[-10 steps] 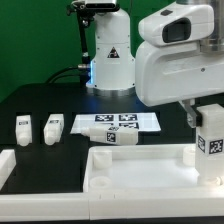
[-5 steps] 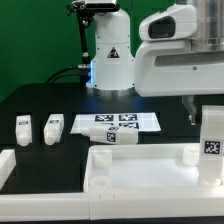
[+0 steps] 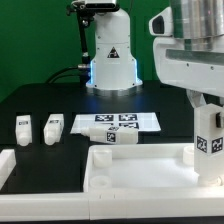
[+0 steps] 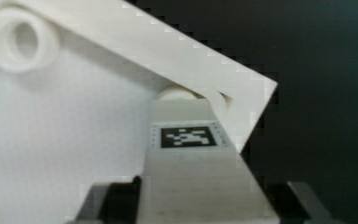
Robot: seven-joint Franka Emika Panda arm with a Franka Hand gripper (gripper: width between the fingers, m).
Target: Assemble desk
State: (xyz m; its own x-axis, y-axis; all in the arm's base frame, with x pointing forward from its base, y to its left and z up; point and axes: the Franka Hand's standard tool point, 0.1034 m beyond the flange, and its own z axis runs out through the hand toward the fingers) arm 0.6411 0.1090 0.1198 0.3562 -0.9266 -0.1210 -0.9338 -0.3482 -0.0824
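Nearest, along the black table's [image 3: 40, 100] front edge: desk tabletop slab [image 3: 140, 172], lying flat with its raised rim up. Over its end at the exterior view's right, the gripper [image 4: 206, 203] is clamped on a desk leg, call it held leg [image 3: 208, 140]. Wrist view shows a dark finger [image 4: 108, 203] pressed against each side of it. The held leg is upright, tag facing the exterior camera, lower end at the slab's corner. Can't tell whether it's seated or just above. In the wrist view the slab has a round hole [image 4: 19, 40] off to one side of the held leg. At the front corner on the exterior view's left there's a white part [image 3: 5, 165] cut by the frame; can't tell what it is. Further back, mid-table: lying leg [image 3: 112, 138] on its side just behind the slab's back rim, close to the marker board's [image 3: 120, 121] near edge. Well apart from it, toward the exterior view's left: outer leg [image 3: 23, 128] and inner leg [image 3: 52, 128], side by side, not touching, tags visible. The arm [image 3: 190, 50] comes down over the slab's end at the exterior view's right. At the table's back edge: robot base [image 3: 112, 55], white, with a warning triangle.
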